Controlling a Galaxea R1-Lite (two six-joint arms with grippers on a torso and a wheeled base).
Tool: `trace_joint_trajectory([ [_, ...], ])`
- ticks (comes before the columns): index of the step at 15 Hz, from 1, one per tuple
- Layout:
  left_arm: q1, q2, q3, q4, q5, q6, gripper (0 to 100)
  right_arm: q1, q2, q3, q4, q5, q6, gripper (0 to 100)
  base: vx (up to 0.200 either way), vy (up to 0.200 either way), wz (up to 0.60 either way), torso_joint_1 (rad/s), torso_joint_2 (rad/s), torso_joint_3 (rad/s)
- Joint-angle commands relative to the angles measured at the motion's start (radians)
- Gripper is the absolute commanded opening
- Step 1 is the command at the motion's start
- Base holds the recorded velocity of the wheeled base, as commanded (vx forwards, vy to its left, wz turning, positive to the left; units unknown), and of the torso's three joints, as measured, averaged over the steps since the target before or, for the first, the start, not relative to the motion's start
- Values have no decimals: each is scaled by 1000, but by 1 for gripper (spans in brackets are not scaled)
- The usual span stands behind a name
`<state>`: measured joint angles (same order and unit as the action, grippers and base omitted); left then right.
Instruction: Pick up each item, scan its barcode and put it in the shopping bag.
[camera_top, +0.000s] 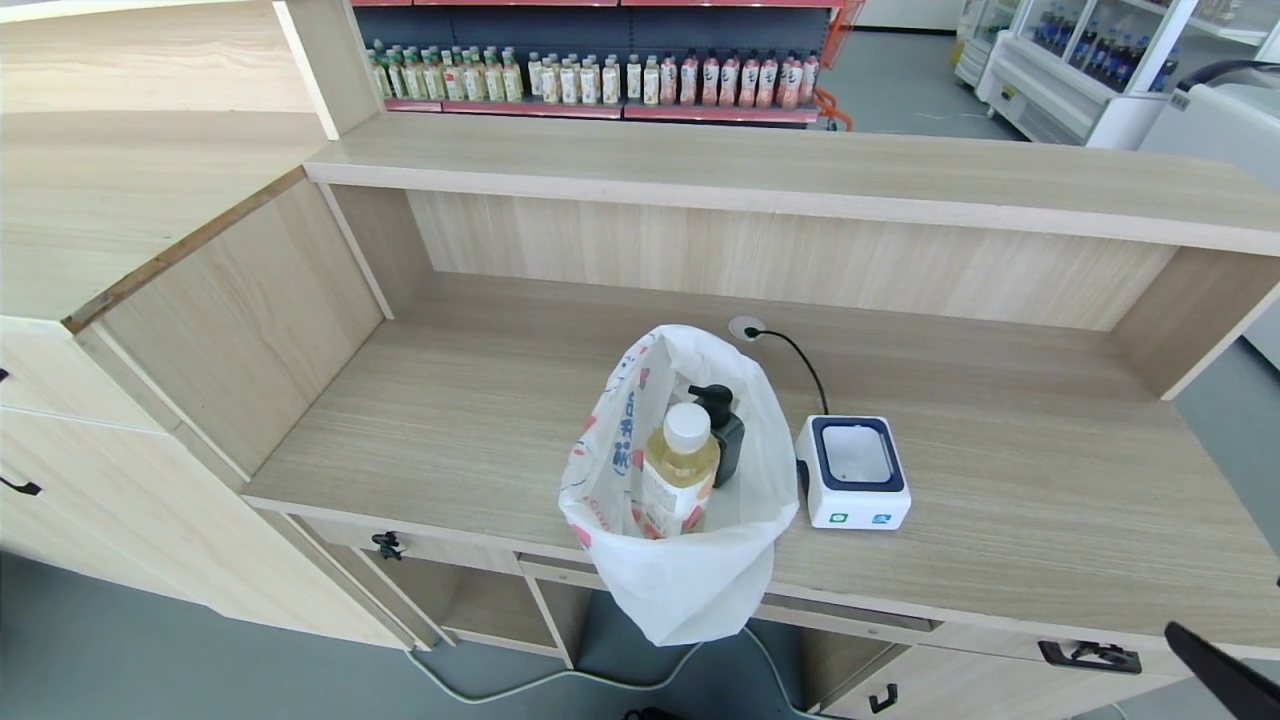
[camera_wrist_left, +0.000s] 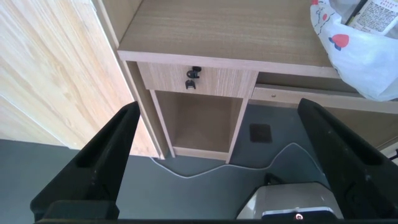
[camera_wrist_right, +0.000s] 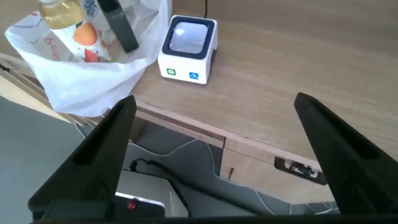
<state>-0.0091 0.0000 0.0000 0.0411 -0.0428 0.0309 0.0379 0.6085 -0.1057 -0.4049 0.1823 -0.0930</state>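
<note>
Now, head view: bag (camera_top: 690, 570) stands at the front edge of the counter (camera_top: 1000, 470), and its belly hangs over that edge. Inside it, upright: tea bottle (camera_top: 682, 465), with pump bottle (camera_top: 722, 430) close behind it. Scanner (camera_top: 853, 472) sits just beside the bag, on the robot's right, window up.

Left wrist view: left gripper (camera_wrist_left: 217, 155) has its fingers spread wide and holds nothing. It hangs above counter level, facing the drawer (camera_wrist_left: 194, 78). A corner of the bag shows ahead.

Right wrist view: right gripper (camera_wrist_right: 214, 155) is likewise wide apart and empty, off the counter's front edge. Scanner and bag lie beyond it.

Risk (judgement): the overhanging bag is top-heavy with two bottles. A nudge from a rising arm, or another item dropped in, could tip it off the edge. A finger could also snag the thin plastic.

Count: bag 1; scanner 1; bottles 2, both bagged; grippers 2, both empty.
</note>
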Motion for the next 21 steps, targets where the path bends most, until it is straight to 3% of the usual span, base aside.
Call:
trace_joint_trajectory([
  [1, 0, 2, 0, 0, 0, 0, 100, -30, -228, 106, 18, -4, -42, 100, 0, 0, 0, 0, 0, 0],
  [11, 0, 2, 0, 0, 0, 0, 100, -30, -523, 106, 304, -153, -65, 100, 0, 0, -120, 0, 1, 1],
  [17, 0, 2, 0, 0, 0, 0, 100, -32, -609, 106, 370, -156, 78, 100, 0, 0, 0, 0, 0, 0],
  [21, 0, 2, 0, 0, 0, 0, 100, -32, -609, 106, 374, -167, 84, 100, 0, 0, 0, 0, 0, 0],
])
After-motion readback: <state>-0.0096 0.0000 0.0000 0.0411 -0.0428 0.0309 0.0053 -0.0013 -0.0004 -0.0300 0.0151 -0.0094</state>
